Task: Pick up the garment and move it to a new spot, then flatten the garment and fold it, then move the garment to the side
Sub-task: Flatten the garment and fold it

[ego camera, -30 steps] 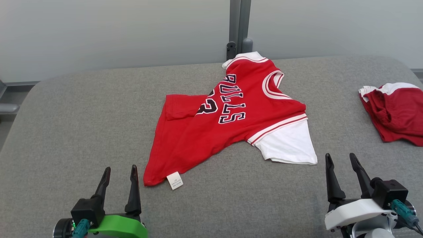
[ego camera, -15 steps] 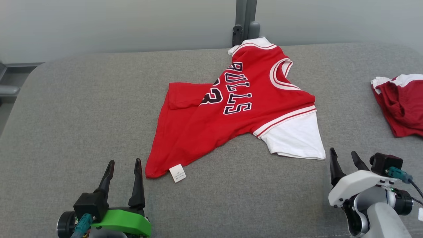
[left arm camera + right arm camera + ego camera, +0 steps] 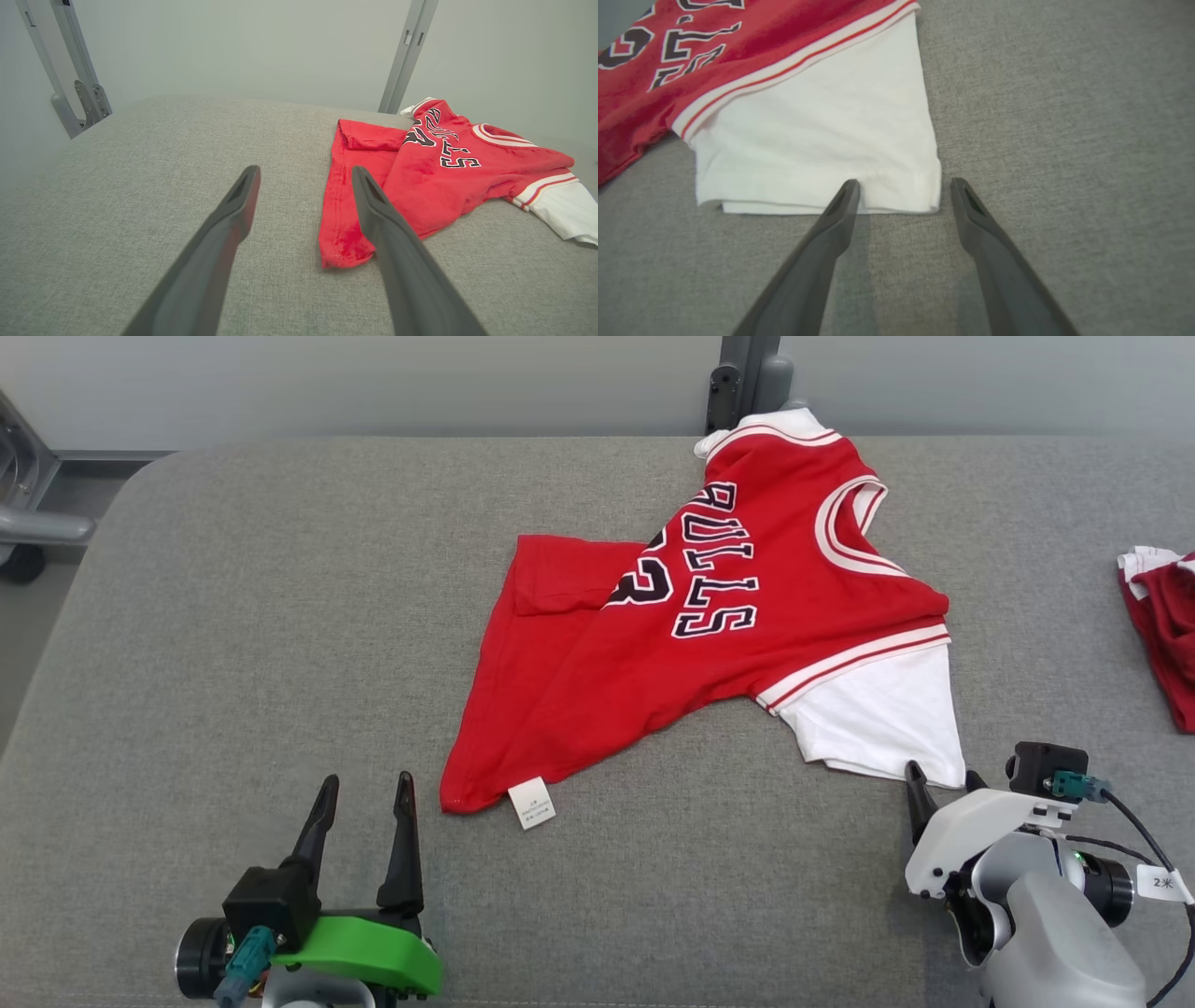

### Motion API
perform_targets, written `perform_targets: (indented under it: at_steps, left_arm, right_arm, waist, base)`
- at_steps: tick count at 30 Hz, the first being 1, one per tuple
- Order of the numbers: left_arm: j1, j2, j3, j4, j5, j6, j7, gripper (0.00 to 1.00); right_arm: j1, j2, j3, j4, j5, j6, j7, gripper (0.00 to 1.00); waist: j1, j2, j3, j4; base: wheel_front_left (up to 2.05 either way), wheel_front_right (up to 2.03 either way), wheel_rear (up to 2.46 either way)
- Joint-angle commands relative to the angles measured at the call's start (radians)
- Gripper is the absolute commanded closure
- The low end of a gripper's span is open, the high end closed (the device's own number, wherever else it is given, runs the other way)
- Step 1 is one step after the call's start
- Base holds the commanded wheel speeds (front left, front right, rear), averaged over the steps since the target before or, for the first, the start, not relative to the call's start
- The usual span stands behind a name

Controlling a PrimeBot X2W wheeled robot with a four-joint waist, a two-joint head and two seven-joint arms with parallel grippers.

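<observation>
A red jersey garment [image 3: 709,616] with black lettering and white sleeves lies crumpled on the grey padded table [image 3: 280,616]. Its white sleeve [image 3: 878,719] [image 3: 822,140] points toward me at the right. My right gripper [image 3: 938,782] [image 3: 903,184] is open, tilted down, its fingertips at the sleeve's hem corner. My left gripper [image 3: 366,789] [image 3: 303,172] stands open just left of the garment's [image 3: 420,172] red bottom corner with the white label [image 3: 532,803], holding nothing.
A second red and white cloth [image 3: 1167,635] lies at the table's right edge. A grey post [image 3: 747,378] rises behind the table, close to the garment's far end. A metal frame [image 3: 28,504] stands off the left side.
The head camera has turned left, shifting the scene rightward. My right gripper has tipped downward and moved forward to the white sleeve's hem. The left gripper keeps its pose.
</observation>
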Motion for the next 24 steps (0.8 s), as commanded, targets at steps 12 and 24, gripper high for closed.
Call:
perform_targets:
  at_steps: [12, 24]
  left_arm:
    - [-0.024, 0.002, -0.075, 0.077, -0.039, -0.026, -0.002, 0.0]
    - [-0.093, 0.002, -0.119, 0.261, -0.37, -0.018, 0.102, 0.0]
  right_arm:
    - [-0.115, -0.001, -0.021, 0.227, -0.023, -0.001, -0.066, 1.0]
    - [-0.169, -0.004, 0.06, 0.252, 0.015, -0.001, -0.171, 1.0]
  waist:
    - [0.0, 0.0099, 0.014, -0.003]
    - [0.0, 0.0099, 0.021, -0.057]
  base:
    - [0.0, 0.0, 0.0]
    - [0.0, 0.0, 0.0]
